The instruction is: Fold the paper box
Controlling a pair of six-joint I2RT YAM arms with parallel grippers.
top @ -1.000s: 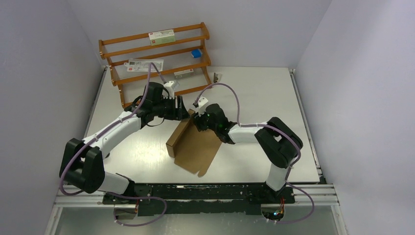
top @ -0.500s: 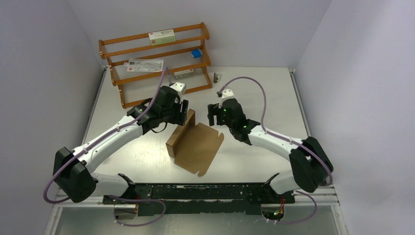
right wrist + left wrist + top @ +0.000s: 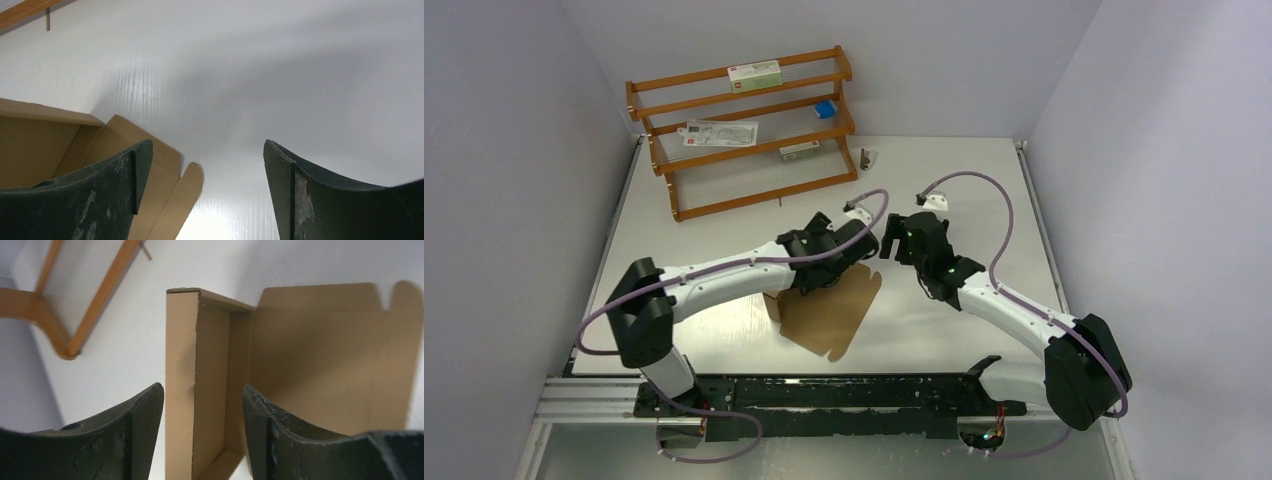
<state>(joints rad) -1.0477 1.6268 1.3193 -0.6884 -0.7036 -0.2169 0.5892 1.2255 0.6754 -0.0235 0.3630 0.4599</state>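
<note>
The paper box (image 3: 834,315) is brown cardboard lying mid-table, one long side wall folded upright and its wide flap flat on the table. My left gripper (image 3: 829,268) hovers over it and hides its far end from above. In the left wrist view the left gripper (image 3: 202,386) is open. The upright wall of the box (image 3: 181,370) shows in the gap beyond the tips, touching neither finger. My right gripper (image 3: 889,245) hangs just right of the box. It (image 3: 207,142) is open over bare table, with the flap's corner and tab (image 3: 187,182) by its left finger.
A wooden rack (image 3: 744,130) stands at the back left with a white red-labelled carton (image 3: 754,73) and a small blue box (image 3: 825,108) on its shelves. A small dark object (image 3: 866,158) lies behind the arms. Walls close in on three sides.
My right gripper let go of the box's far end, opened wide and drew back to the right. My left gripper turned almost in place over the box.
</note>
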